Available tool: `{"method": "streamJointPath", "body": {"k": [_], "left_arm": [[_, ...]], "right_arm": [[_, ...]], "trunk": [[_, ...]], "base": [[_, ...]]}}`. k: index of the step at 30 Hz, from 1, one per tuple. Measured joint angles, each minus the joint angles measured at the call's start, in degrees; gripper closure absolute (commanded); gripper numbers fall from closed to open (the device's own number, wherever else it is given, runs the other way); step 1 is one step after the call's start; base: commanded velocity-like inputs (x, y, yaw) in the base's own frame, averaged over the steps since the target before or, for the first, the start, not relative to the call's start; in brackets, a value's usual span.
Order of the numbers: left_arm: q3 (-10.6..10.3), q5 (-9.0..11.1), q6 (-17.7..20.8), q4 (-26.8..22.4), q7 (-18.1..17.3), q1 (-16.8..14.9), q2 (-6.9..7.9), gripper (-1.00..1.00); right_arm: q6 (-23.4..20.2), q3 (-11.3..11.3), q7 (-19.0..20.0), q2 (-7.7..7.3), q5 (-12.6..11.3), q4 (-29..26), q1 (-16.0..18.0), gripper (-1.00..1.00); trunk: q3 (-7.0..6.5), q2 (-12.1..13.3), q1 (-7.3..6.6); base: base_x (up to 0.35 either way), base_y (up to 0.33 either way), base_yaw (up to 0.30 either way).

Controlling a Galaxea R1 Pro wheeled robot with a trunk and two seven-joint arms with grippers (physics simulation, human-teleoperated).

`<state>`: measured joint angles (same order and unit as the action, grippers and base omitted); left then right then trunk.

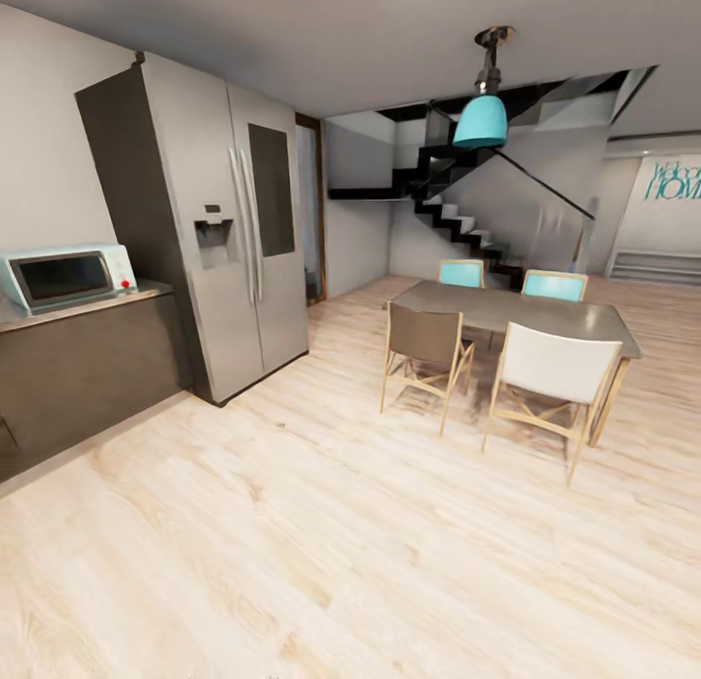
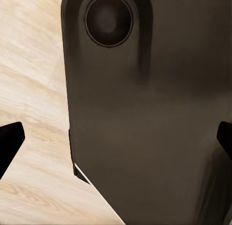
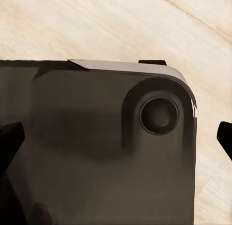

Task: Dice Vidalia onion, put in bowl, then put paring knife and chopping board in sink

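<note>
Head view: open room, pale wood floor (image 1: 321, 562). Fridge (image 1: 229, 231) at left; beside it a dark worktop (image 1: 83, 309) carrying a microwave (image 1: 63, 275). Whether that is the countertop the task names cannot be told. Dining table (image 1: 526, 314) with four chairs at right, stairs (image 1: 458, 216) behind, teal lamp (image 1: 481, 119) overhead. No sink, onion, board, knife or bowl here, so where they lie cannot be told from this frame. Judgement: the robot is in transit and no step of the task shows as done; fetching the onion, dicing, filling the bowl and sinking knife and board all seem left.

Left wrist view: left tool (image 2: 116, 138) looks down at a dark robot body panel (image 2: 145, 113) with floor alongside. Dark fingertips (image 2: 9, 140) sit at opposite edges of the frame, so the jaws stand wide apart, with nothing held between them.

Right wrist view: right tool (image 3: 116, 135) likewise points down over a dark panel (image 3: 96, 147) bearing a round boss, floor beyond. Fingertips (image 3: 9, 142) at the frame edges, spread wide, empty. Both arms appear tucked close to the body, though the panels block much of the view.
</note>
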<state>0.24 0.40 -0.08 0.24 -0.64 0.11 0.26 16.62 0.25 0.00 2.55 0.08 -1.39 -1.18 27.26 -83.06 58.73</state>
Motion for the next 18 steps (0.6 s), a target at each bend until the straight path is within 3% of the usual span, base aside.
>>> {"method": "streamJointPath", "body": {"k": [18], "left_arm": [[-0.07,0.08,0.00,0.02,-0.30,0.00,-0.08,-1.00]], "right_arm": [[0.00,-0.07,0.00,0.00,0.00,0.00,-0.01,-1.00]], "trunk": [[0.47,0.00,0.00]], "base": [[0.000,0.000,0.263]]}}
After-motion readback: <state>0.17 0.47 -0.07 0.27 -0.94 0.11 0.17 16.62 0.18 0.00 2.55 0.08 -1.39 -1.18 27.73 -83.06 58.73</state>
